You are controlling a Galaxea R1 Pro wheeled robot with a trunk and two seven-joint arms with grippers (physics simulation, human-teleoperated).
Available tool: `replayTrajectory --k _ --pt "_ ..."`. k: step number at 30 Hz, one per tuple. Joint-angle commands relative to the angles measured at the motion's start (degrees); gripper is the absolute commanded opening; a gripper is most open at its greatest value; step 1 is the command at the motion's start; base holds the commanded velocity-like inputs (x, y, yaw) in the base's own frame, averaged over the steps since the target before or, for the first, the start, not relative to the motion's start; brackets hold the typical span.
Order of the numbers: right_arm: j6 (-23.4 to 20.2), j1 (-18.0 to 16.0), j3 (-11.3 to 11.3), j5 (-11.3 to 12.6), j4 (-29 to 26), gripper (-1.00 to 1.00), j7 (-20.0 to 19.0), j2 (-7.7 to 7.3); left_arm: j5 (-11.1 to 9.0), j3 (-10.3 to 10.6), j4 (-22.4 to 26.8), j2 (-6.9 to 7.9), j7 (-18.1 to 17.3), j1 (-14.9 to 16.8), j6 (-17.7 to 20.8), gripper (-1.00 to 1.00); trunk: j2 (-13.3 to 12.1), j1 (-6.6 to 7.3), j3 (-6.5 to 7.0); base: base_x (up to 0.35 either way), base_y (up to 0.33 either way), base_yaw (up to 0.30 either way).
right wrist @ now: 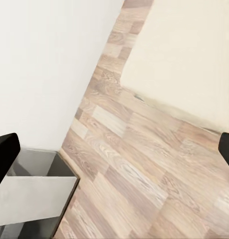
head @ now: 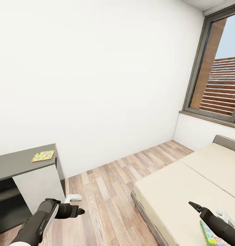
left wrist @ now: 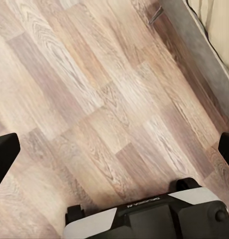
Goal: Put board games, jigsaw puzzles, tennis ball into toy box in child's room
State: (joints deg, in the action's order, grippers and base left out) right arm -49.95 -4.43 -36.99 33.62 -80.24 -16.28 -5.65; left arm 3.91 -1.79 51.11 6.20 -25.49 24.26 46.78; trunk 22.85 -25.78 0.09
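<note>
A multicolour jigsaw puzzle (head: pixel 43 155) lies on the grey table (head: pixel 18 164) at the left. One board game (head: pixel 208 235) with a bright cover lies on the cream bed (head: pixel 185 184) at the bottom right, partly hidden by my right arm. My right gripper (head: pixel 203 209) hovers open above the bed near that game. My left gripper (head: pixel 78 205) hangs open over the wood floor, beside the table's white end. Both wrist views show the fingers spread wide with nothing between them. The toy box and the tennis ball are out of view.
Wood-plank floor (head: pixel 110 184) runs between the table and the bed to a white wall. A dark-framed window (head: pixel 216 71) is above the bed's head. The bed edge (left wrist: pixel 214 55) and my base (left wrist: pixel 144 219) appear in the left wrist view, the table corner (right wrist: pixel 37 172) in the right.
</note>
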Motion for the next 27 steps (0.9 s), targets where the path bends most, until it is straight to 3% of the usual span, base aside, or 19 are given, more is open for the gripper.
replayTrajectory --k 1,10,27 --pt "-0.3 -0.1 -0.3 -0.3 0.0 1.00 -0.6 0.02 0.4 -0.1 0.0 -0.02 -0.4 0.0 0.2 1.00 0.1 0.00 -0.09 -0.246 0.135 -0.224" --pt "-0.2 -0.1 -2.7 -0.8 2.6 1.00 -4.5 -0.13 0.5 -0.1 0.0 0.04 -0.4 0.0 -0.4 1.00 0.1 0.00 -0.54 -0.081 0.052 -0.236" --pt "-0.2 -0.1 -5.2 -0.7 4.4 1.00 -5.1 -0.14 0.7 -0.2 0.0 0.04 -0.4 0.0 -0.7 1.00 0.1 0.00 -1.03 0.008 0.004 -0.260"
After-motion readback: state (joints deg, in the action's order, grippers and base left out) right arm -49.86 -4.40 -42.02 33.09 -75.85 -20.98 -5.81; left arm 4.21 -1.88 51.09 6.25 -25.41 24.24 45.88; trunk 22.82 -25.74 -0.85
